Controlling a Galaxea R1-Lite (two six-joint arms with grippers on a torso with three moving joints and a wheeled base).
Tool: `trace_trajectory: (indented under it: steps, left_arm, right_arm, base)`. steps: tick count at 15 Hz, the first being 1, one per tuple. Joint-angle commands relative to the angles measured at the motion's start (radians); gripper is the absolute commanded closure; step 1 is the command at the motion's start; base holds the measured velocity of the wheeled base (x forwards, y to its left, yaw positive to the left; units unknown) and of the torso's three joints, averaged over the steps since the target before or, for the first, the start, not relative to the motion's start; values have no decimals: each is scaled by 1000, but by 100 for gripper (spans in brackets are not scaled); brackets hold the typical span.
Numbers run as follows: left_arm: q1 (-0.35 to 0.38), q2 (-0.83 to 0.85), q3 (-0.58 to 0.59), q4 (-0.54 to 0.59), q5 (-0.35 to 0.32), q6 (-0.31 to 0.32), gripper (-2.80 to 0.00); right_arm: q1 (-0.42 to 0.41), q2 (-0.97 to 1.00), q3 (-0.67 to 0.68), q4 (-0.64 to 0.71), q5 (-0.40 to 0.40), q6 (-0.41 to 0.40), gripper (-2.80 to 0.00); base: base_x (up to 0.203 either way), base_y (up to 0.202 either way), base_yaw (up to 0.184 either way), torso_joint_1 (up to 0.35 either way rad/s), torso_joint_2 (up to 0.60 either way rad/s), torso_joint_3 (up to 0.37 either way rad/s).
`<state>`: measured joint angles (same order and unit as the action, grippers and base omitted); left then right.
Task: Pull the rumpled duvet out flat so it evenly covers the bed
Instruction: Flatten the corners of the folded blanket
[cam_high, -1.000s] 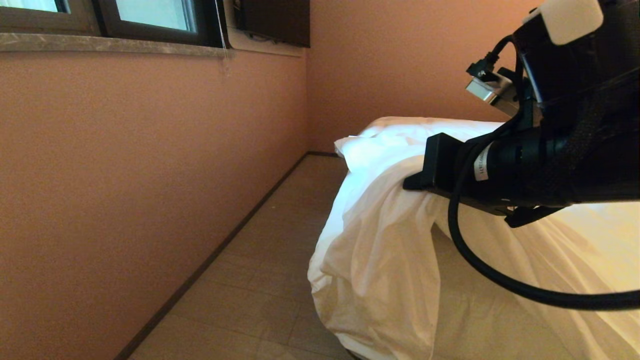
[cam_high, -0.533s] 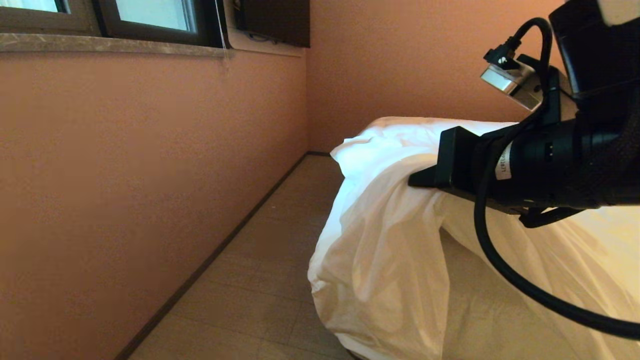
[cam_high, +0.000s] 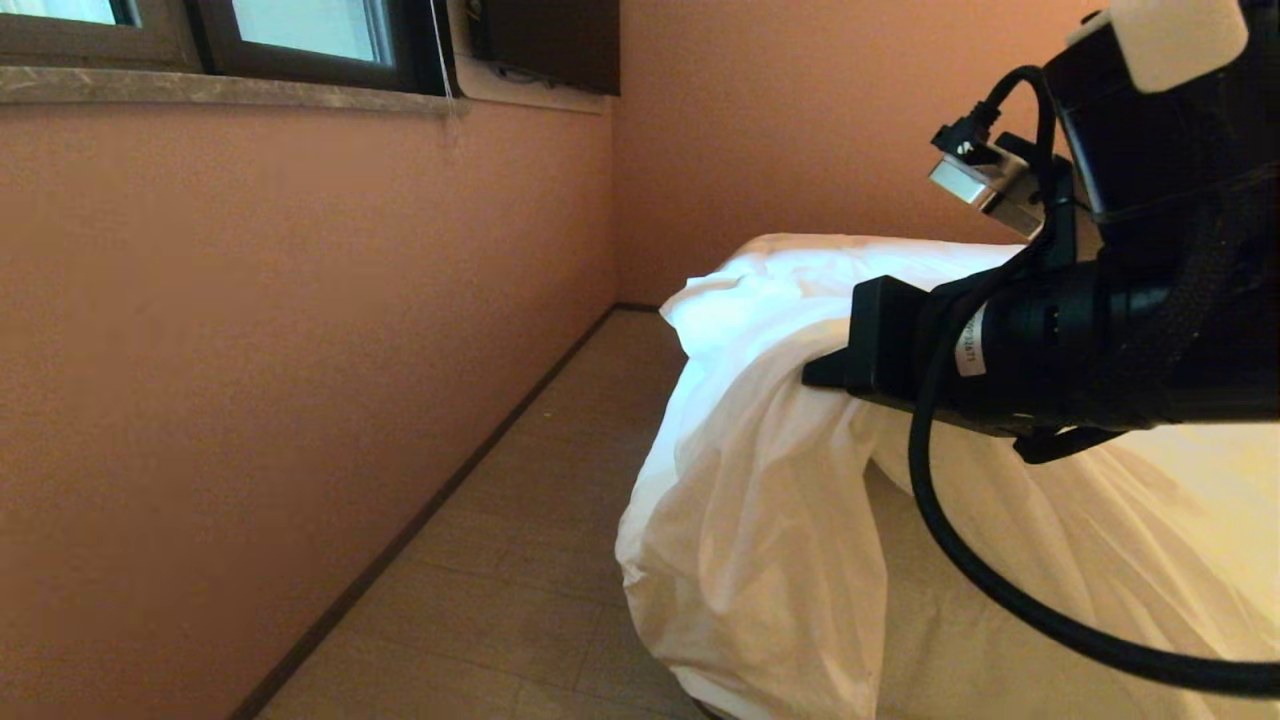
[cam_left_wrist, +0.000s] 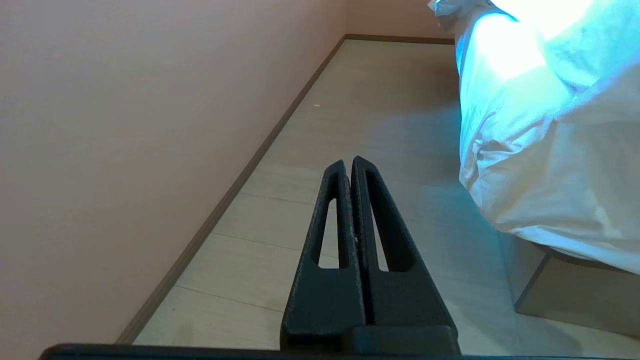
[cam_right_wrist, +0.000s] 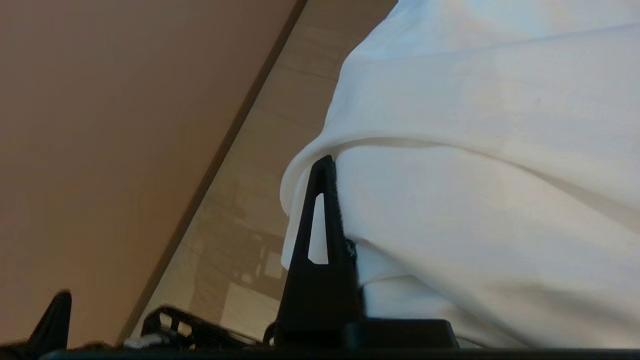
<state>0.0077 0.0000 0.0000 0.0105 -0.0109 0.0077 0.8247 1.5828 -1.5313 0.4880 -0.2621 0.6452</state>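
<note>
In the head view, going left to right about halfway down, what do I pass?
Salmon wall → dark baseboard → floor → white duvet hanging off the bed's side → right arm, whose end effector is shut on the duvet.

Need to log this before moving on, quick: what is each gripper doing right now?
Left gripper: jaws closed, empty, over the floor.
Right gripper: jaws closed on a fold of the duvet.
</note>
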Motion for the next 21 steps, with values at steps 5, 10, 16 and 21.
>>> trace_trajectory:
  steps: [5, 10, 16, 21]
  left_arm:
    - [0, 0, 0, 0, 0, 0, 0]
    - [0, 0, 0, 0, 0, 0, 0]
    - [0, 0, 0, 0, 0, 0, 0]
    - [0, 0, 0, 0, 0, 0, 0]
  right_arm:
    - [-205, 76, -3, -193, -11, 6, 0]
    - [-480, 207, 1, -425, -12, -39, 0]
    - [-609, 398, -9, -610, -23, -75, 0]
    - [-680, 576, -13, -754, -38, -143, 0]
  base:
    - [0, 0, 0, 0, 0, 0]
    - [0, 0, 0, 0, 0, 0]
    - [0, 0, 0, 0, 0, 0]
    - [0, 0, 0, 0, 0, 0]
